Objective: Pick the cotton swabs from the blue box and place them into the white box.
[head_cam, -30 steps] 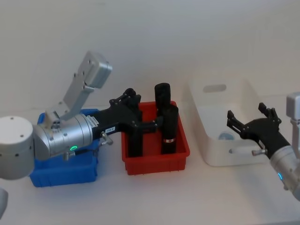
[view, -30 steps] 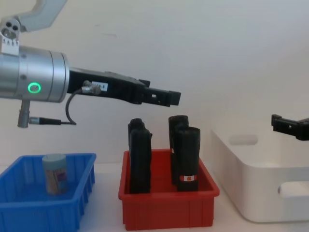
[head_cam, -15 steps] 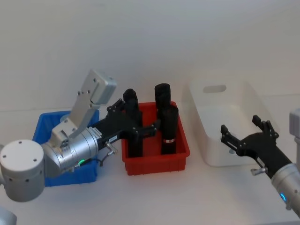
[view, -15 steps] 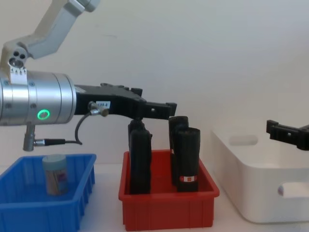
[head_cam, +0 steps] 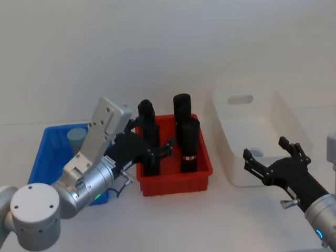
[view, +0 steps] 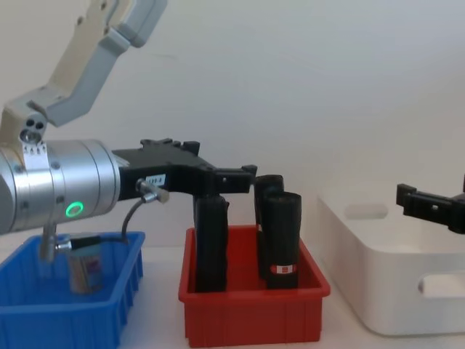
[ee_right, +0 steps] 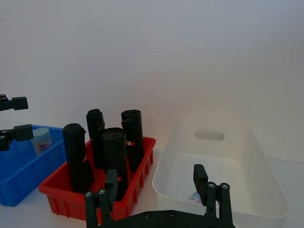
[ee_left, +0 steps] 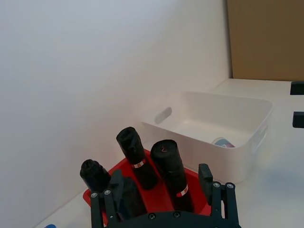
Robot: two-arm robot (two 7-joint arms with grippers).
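The left gripper (head_cam: pixel 156 148), fingers apart and empty, hovers over the left side of the red bin (head_cam: pixel 176 184). One jar of cotton swabs (head_cam: pixel 76 137) stands to its left, in the blue box (head_cam: pixel 46 157). The right gripper (head_cam: pixel 265 157), also spread and empty, hangs at the near edge of the white box (head_cam: pixel 227 126), with a second jar (head_cam: pixel 254 154) inside, just beyond it.

white table (head_cam: pixel 173 220): blue box (head_cam: pixel 46 155) left, red bin (head_cam: pixel 173 185) middle, white box (head_cam: pixel 226 152) right, one row
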